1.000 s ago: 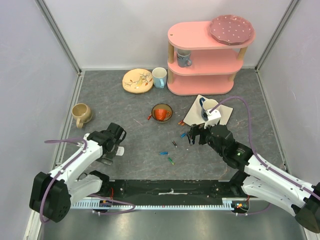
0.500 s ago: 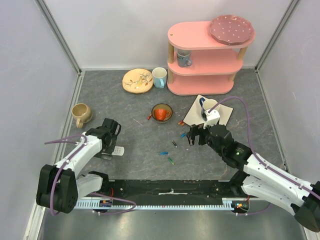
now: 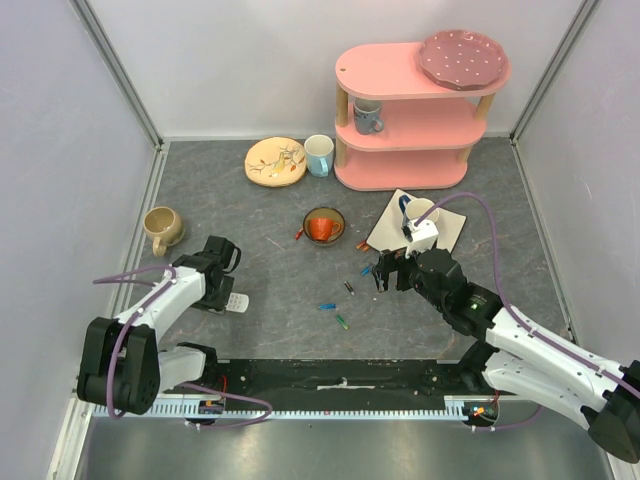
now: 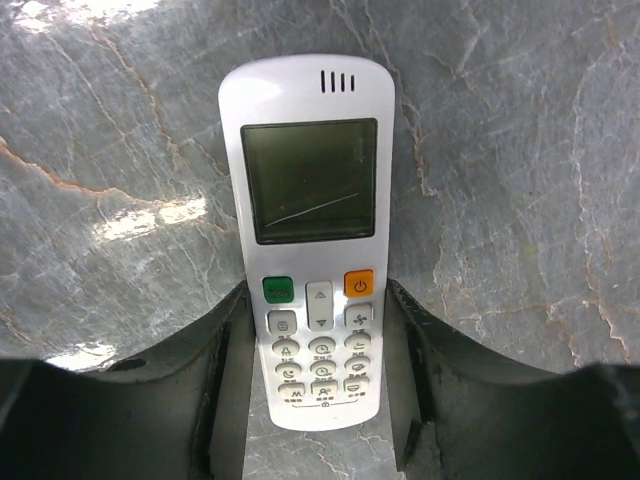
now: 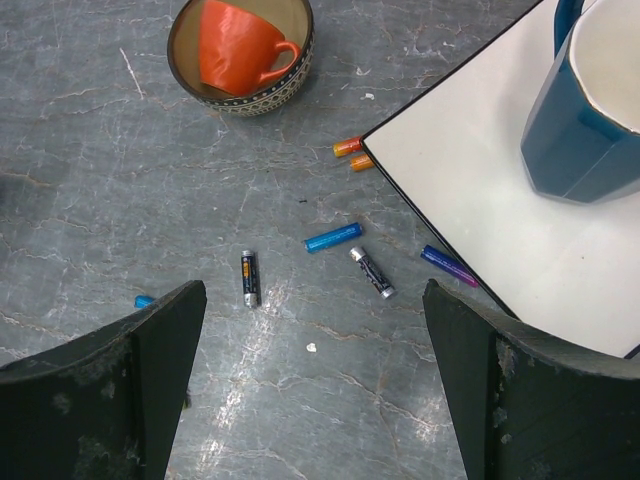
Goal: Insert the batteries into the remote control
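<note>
**Q:** Which step are you on?

**A:** An early one, I judge. Nothing looks loaded yet. Well to the left of the bowl [image 5: 265, 98], toward my bases, the remote control [image 4: 310, 230] lies flat on the counter [image 4: 520, 150]. Its screen and buttons face up. My left fingers [image 4: 225, 390] bracket its button end, one on each side. They pinch it.

**Q:** And the batteries?

**A:** The batteries are loose on the counter, on the near side of the bowl and to its right. A dark one [image 5: 248, 277] lies nearest below it, and a blue one [image 5: 333, 237] is further right. An orange pair [image 5: 348, 150] touches the napkin [image 5: 470, 200] corner. My right fingers [image 5: 150, 360] hang above the scatter, spread wide with nothing between them.

**Q:** What does the next move call for?

**A:** On the left, I need to keep a firm hold and then do a turn-over, since the slot must be on the underside. On the right, I should drop onto a single battery, probably the blue one, though it lies close beside a dark one. These are thin cylinders and likely to roll, so the fingers should close square across the body.

**Q:** What can't you see?

**A:** The back of the remote is hidden, so I can't tell whether the slot is open or covered.
- My own finger half covers a blue stub [image 5: 145, 300] left of the bowl.
- The polarity marks are too small to read.
- The frame cuts off the blue mug [image 5: 580, 140] on the napkin.
</note>
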{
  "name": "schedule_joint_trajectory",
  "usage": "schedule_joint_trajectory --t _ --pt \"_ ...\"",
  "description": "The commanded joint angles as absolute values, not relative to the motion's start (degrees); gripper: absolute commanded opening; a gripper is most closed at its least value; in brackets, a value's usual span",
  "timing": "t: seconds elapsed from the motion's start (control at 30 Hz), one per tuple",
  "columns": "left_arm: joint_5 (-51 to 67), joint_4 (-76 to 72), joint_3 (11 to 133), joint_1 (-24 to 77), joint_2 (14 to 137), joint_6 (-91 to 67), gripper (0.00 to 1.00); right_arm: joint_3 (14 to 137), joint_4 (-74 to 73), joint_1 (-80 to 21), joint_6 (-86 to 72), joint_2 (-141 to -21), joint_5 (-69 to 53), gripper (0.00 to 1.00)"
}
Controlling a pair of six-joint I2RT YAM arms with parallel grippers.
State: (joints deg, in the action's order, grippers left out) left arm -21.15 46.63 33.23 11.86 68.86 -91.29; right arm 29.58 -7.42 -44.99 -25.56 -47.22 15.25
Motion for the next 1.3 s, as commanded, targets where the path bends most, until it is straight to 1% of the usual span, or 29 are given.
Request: schedule_joint_trajectory --t 0.0,0.07,0.1,0.13,0.17,0.33,0.47,0.53,0.57,0.67,0.7,0.83,0.93,1.1,1.2,1.27 --pt "-20.1 43.9 31.4 11.6 69.3 -88.9 0.40 31.3 -7.6 -45.0 -26.0 -46.6 14.9 0.98" --pt "-19.9 43.9 31.8 11.6 68.9 -88.1 0.30 31.6 -7.9 -45.1 -25.9 -46.3 14.9 0.98" --pt "-19.7 43.9 32.0 11.6 68.5 -86.9 0.19 31.6 -8.3 -45.0 -26.0 -46.0 14.9 0.98" --pt "-19.5 43.7 32.3 11.6 67.4 -86.1 0.14 31.7 -8.3 -45.0 -26.1 -45.8 14.9 0.98" --pt "-19.0 43.4 33.0 11.6 67.0 -85.1 0.12 31.9 -8.7 -45.0 -26.1 -45.6 14.9 0.98" --pt "-14.7 38.9 37.2 13.4 66.2 -70.7 0.02 32.5 -9.1 -45.1 -25.9 -44.7 15.0 0.98" --pt "-12.5 36.0 40.7 18.7 66.4 -61.5 0.02 33.7 -10.2 -45.1 -25.4 -45.3 15.3 0.98" --pt "-12.0 31.8 40.5 22.1 65.1 -55.8 0.02 33.8 -10.5 -44.9 -25.4 -45.4 15.1 0.98" --pt "-9.9 30.0 39.8 23.1 64.6 -51.2 0.02 33.8 -11.0 -44.9 -25.5 -45.4 14.9 0.98" --pt "-6.9 23.1 37.1 26.2 62.0 -45.7 0.02 33.4 -11.5 -45.0 -25.8 -44.9 14.4 0.98" --pt "-5.8 19.0 36.0 27.1 60.0 -44.7 0.02 33.3 -11.5 -45.0 -25.8 -44.7 14.1 0.98" --pt "-3.0 11.3 30.8 28.6 57.9 -40.0 0.02 32.7 -12.5 -45.0 -26.0 -44.9 12.7 0.98" --pt "-1.8 12.5 32.5 29.6 61.7 -35.4 0.02 32.6 -13.3 -45.1 -26.0 -45.5 12.0 0.98" --pt "-4.0 17.0 37.0 33.6 67.9 -31.7 0.02 32.2 -13.8 -45.0 -26.4 -47.0 11.5 0.98" --pt "-3.3 13.0 36.7 36.0 65.2 -31.6 0.02 32.1 -13.4 -44.9 -26.5 -48.2 9.1 0.98" --pt "2.6 8.2 34.3 36.1 62.2 -32.5 0.02 31.8 -11.7 -45.0 -26.9 -49.1 4.9 0.98"
